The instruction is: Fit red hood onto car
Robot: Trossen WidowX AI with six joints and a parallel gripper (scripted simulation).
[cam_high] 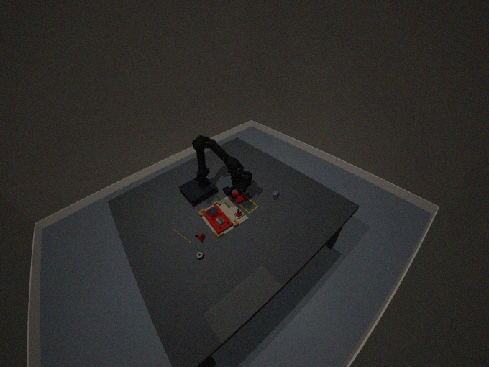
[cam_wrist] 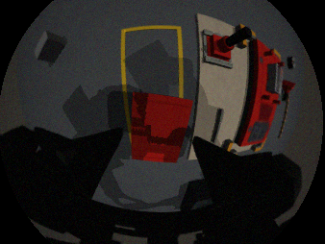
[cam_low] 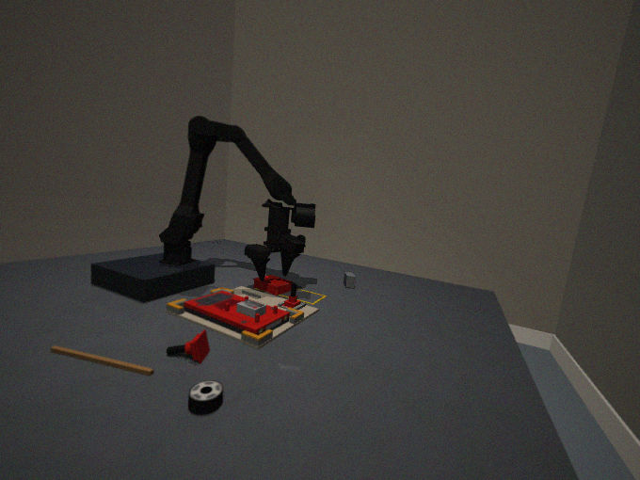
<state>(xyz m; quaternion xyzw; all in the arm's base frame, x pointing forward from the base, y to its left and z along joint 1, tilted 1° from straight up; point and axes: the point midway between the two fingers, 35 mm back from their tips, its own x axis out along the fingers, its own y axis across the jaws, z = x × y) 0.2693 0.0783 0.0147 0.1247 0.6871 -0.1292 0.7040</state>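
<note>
A dim room with plain walls enclosed a dark surface (cam_low: 392, 372) carrying all the parts. Toward the left edge lay a wooden stick (cam_low: 102, 360); next came a small red funnel-shaped piece (cam_low: 198, 345) and, nearer the front edge, a black-and-white wheel (cam_low: 205, 396). Behind these, toward the far left corner, stood the arm's base block (cam_low: 111, 279). At the middle sat the jig (cam_low: 306, 312), a pale plate with orange corners, holding the red chassis (cam_low: 216, 309) with its grey engine block (cam_low: 251, 308); the pegs were too small to make out individually. Just beyond the jig, toward the far edge, the hood (cam_low: 273, 284) lay on the surface beside a yellow outlined rectangle (cam_low: 313, 297). Further right stood a small grey cube (cam_low: 349, 279).

The hood appeared to be a stiff, light moulded shell, probably smooth-sided and prone to slipping or tilting if pinched off-centre. A hold across its two opposite side walls, at mid-length and low enough to seat the pads on flat faces, seemed best, since it would keep the corner bosses level for the pegs.

The claw (cam_low: 274, 269) hung directly above the hood, jaws spread almost to their full range and pointing down, gripping nothing. Whether one fingertip had reached the hood's top could not be told.
</note>
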